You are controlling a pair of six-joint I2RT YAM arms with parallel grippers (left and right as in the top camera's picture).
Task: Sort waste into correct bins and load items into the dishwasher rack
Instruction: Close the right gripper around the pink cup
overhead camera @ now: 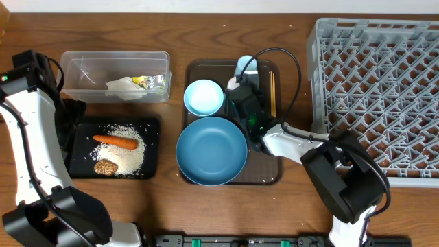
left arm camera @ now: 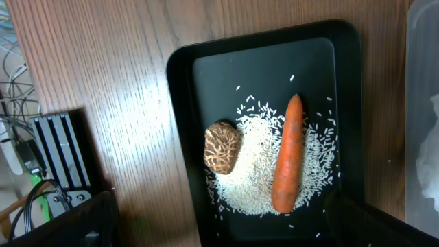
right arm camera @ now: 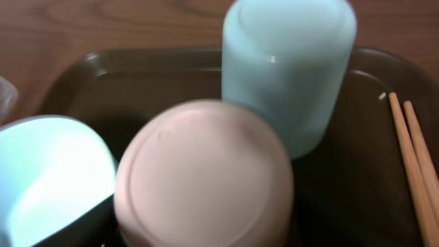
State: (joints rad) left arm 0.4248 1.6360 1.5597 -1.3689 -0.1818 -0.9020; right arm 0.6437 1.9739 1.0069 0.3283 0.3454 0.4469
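Dishwasher rack [overhead camera: 377, 89]: right of brown tray [overhead camera: 197, 68], its far side cut off by the frame.
Dark-blue plate [overhead camera: 211, 151]: brown tray, front.
Black tray [overhead camera: 152, 147]: left of brown tray. It holds rice [left arm camera: 250, 171], carrot [left arm camera: 288, 154] and brown lump [left arm camera: 221, 146].
Clear tub [overhead camera: 82, 65]: back-left of brown tray. It holds tissue [overhead camera: 122, 87], wrapper [overhead camera: 143, 81] (print too small to read) and foil [overhead camera: 159, 82].
Light-blue bowl [overhead camera: 204, 97]: brown tray, back-left.
Light-blue cup [right arm camera: 288, 68] and pinkish cup [right arm camera: 206, 171]: brown tray, back.
Chopsticks [right arm camera: 411, 165]: brown tray, right edge.
Left gripper [left arm camera: 219, 206]: over black tray, fingers apart.
Right gripper [overhead camera: 241, 86]: over brown tray's back, fingers part open.
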